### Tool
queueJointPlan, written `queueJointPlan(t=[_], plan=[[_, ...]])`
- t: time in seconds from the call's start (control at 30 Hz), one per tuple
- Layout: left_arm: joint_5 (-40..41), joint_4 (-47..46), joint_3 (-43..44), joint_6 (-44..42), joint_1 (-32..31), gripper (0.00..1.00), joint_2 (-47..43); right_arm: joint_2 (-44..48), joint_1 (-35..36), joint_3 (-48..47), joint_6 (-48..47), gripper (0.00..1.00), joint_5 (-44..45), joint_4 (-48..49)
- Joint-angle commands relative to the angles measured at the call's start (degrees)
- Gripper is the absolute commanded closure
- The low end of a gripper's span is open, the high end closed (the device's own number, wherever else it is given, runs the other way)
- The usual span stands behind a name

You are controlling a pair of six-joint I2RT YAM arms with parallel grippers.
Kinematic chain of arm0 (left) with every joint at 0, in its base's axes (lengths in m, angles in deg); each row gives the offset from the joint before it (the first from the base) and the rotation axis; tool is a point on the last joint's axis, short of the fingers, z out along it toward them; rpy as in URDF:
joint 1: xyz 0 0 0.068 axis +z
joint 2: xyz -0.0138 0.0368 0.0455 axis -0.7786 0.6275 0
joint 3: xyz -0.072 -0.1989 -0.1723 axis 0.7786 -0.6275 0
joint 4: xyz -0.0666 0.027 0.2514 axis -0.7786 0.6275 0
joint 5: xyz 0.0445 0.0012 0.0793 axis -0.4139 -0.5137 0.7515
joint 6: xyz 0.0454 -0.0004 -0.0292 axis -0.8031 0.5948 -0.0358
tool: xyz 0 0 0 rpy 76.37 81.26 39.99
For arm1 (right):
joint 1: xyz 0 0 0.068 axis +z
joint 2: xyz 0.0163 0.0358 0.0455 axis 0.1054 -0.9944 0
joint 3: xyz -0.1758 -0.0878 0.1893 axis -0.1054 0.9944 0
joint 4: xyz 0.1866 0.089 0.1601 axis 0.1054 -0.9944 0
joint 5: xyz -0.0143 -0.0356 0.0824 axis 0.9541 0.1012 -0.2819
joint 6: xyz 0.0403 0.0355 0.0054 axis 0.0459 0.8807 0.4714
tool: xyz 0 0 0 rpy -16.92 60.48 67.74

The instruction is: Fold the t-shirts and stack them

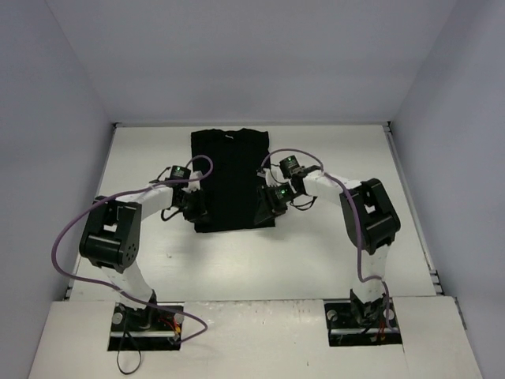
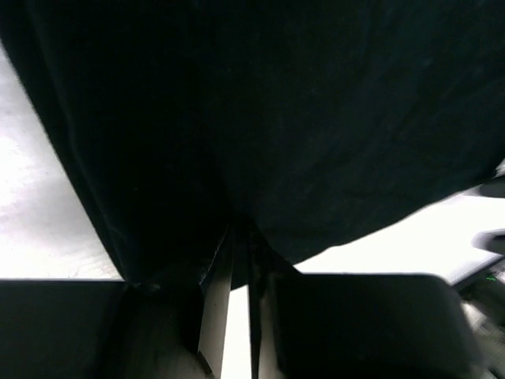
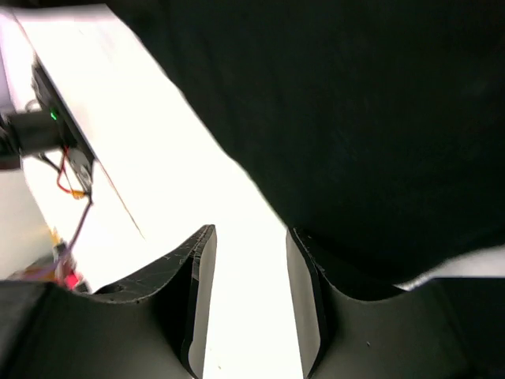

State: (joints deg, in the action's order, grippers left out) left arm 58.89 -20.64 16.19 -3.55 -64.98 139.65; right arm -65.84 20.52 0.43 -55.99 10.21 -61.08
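At the near edge of the table, the left base and the right base are found bolted side by side. A purple cable is looped out from the left arm. Further in, both arms are bent inward toward the middle of the table.

The left gripper is set at the near left corner of the t-shirt. In the left wrist view its fingers are drawn almost together, with only a thin slit between them. The black hem is seen gathered into their tips, so it is recorded as clamped on the cloth.

The right gripper is placed at the near right corner. In the right wrist view its fingers stand apart with bare table between them. The cloth edge lies over the right-hand finger only, and nothing is gripped.

The t-shirt is laid flat in the middle of the table as a tall black rectangle, its collar end toward the far wall.
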Motion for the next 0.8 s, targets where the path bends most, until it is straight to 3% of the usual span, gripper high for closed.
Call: queueJointPlan(t=[0.0, 0.17, 0.37, 0.5, 0.6, 0.77], plan=[[-2.3, -3.5, -1.6, 1.5, 2.9, 0.92, 0.1, -2.7, -1.8, 4.8, -1.7, 0.62, -9.1, 10.3], [0.1, -0.3, -4.2, 2.9, 3.9, 0.94, 1.0, -4.8, -5.6, 11.2, 0.0, 0.62, -7.1, 16.5], [1.6, 1.1, -8.9, 5.1, 4.3, 0.96, -2.0, 2.6, -7.0, 18.3, 2.2, 0.63, 2.3, 16.5], [2.1, 5.7, -6.0, 3.0, 4.3, 0.94, -7.6, 8.9, -6.5, 19.4, 5.6, 0.63, 5.6, 16.1], [2.9, 11.3, 0.1, 0.2, 4.2, 0.8, -14.3, 16.5, -4.2, 16.7, 9.6, 0.62, 11.7, 15.0], [10.5, 17.6, 6.0, -0.6, 3.9, 0.59, -23.5, 23.1, 1.8, 9.9, 13.8, 0.59, 33.1, 7.9]])
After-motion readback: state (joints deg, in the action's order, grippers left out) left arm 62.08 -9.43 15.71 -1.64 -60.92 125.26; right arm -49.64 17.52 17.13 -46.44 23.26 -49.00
